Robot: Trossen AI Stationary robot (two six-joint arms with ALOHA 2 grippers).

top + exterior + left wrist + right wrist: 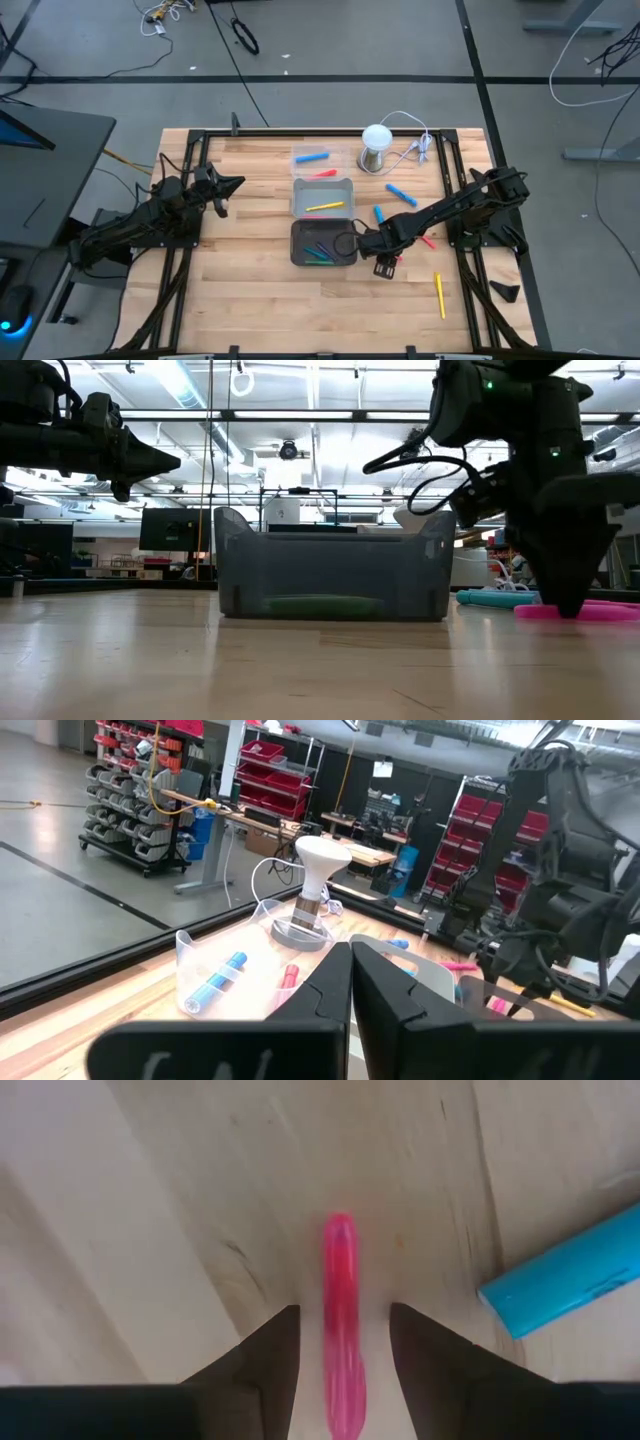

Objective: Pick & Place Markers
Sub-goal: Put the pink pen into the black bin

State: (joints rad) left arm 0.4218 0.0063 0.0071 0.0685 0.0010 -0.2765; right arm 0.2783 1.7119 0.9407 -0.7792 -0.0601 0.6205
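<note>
Down at the desk (250,300) now, right pincer (343,1342) low over a pink marker (340,1320), fingers (262,1355) apart and straddling it, one either side, not yet closed; marker lying flat on the wood, a blue marker (570,1280) just beside; same pink marker (575,612) visible at the fingertip level in the low view, close by the dark tray (322,243).

Left pincer (228,187) waiting off to the left side of the desk, raised, fingers (330,990) pressed together, holding nothing.

Score so far, judging by how things lie: a few markers already in the dark tray, green and blue among them (320,253); one yellow marker (324,206) in the grey tray (322,197); a blue one (311,157) and a red one (322,174) in the clear tray (322,160) at the back.

Left to do: several loose on the wood to the right of the trays; a blue marker (401,192) near the white-domed cylinder (375,147), another blue (379,214) nearer the trays, a yellow marker (439,295) well apart toward the front edge; roughly midway, then, with the pink one next by the look of it; closing squarely on so thin a body the tricky part.
</note>
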